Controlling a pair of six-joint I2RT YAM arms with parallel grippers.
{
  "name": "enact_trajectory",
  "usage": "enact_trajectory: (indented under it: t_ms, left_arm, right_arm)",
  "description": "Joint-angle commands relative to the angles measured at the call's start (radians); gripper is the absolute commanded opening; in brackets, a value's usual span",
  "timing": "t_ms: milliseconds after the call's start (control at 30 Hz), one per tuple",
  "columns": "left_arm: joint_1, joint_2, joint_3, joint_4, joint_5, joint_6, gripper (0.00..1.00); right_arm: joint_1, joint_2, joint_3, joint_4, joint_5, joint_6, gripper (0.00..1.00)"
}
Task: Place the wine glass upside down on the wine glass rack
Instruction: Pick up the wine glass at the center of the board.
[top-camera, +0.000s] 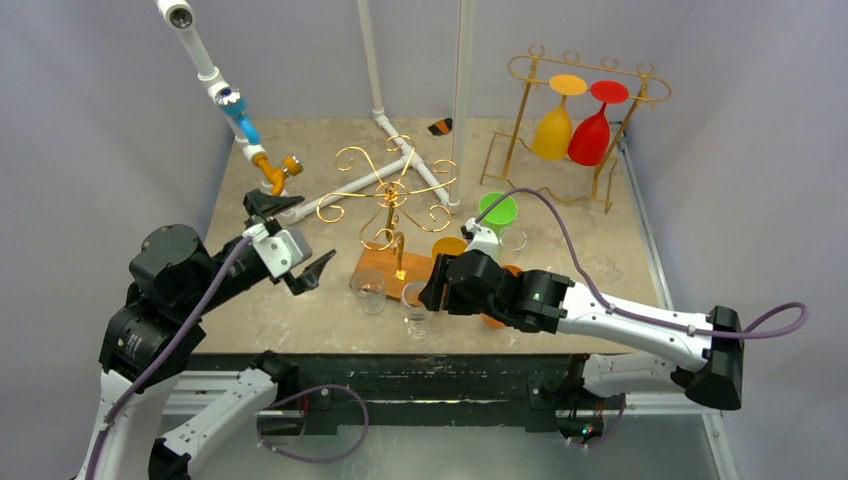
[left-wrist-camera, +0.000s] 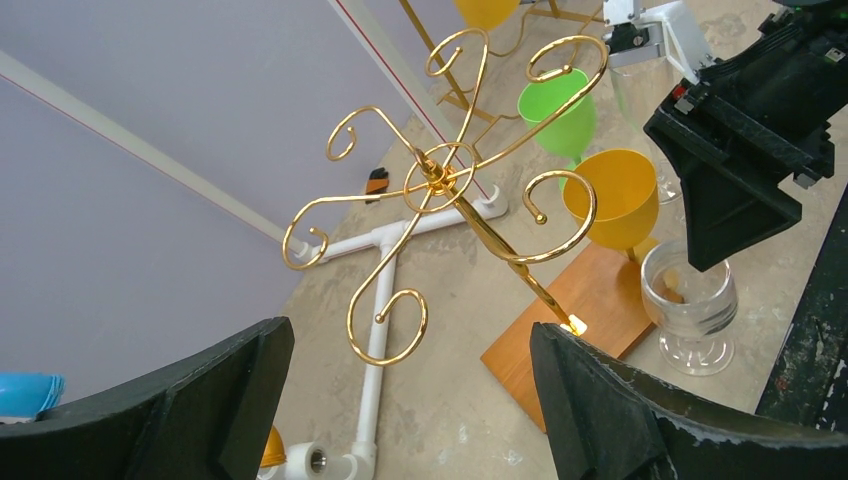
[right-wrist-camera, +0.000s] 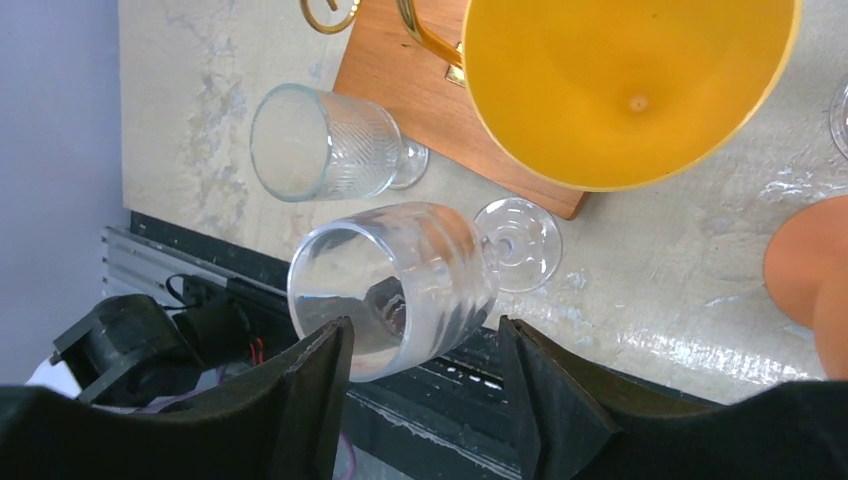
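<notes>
A clear wine glass (top-camera: 415, 310) stands near the table's front edge, beside the wooden base. In the right wrist view its bowl (right-wrist-camera: 400, 280) lies just beyond the fingers of my right gripper (right-wrist-camera: 422, 330). The left finger meets the rim and the right finger stands a little off, so the jaws are open at the rim. The gold wine glass rack (top-camera: 520, 120) stands at the back right. A yellow glass (top-camera: 553, 130) and a red glass (top-camera: 591, 135) hang upside down in it. My left gripper (top-camera: 303, 236) hovers wide open and empty, left of the gold scroll stand (left-wrist-camera: 440, 180).
A second clear glass (top-camera: 369, 288) stands left of the first. A yellow glass (right-wrist-camera: 620, 90), a green glass (top-camera: 497, 210) and another clear glass (top-camera: 513, 240) crowd round the stand's wooden base (top-camera: 385, 268). White pipes (top-camera: 400, 165) cross the table's middle.
</notes>
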Motion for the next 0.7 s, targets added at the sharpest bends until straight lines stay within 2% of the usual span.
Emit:
enact_trajectory:
  t_ms: [0, 167, 300, 433, 667]
  left_arm:
    - [-0.001, -0.008, -0.001, -0.031, -0.052, -0.051, 0.95]
    - [-0.003, -0.015, -0.002, -0.03, -0.05, -0.036, 0.95]
    - [-0.002, -0.016, 0.002, -0.026, -0.044, -0.04, 0.95]
    - [-0.003, -0.018, -0.003, -0.024, -0.035, -0.043, 0.95]
    - [-0.002, -0.019, -0.007, -0.012, -0.022, -0.051, 0.95]
  right_arm:
    - [0.005, 0.015, -0.029, 0.029, 0.053, 0.044, 0.62]
    - [0.008, -0.006, -0.054, -0.026, 0.073, 0.053, 0.57]
    - [0.008, -0.022, -0.054, -0.094, 0.079, 0.039, 0.47]
    - [0.007, -0.037, -0.033, -0.148, 0.091, 0.018, 0.43]
    - [0.008, 0.018, -0.01, -0.161, 0.073, 0.007, 0.29]
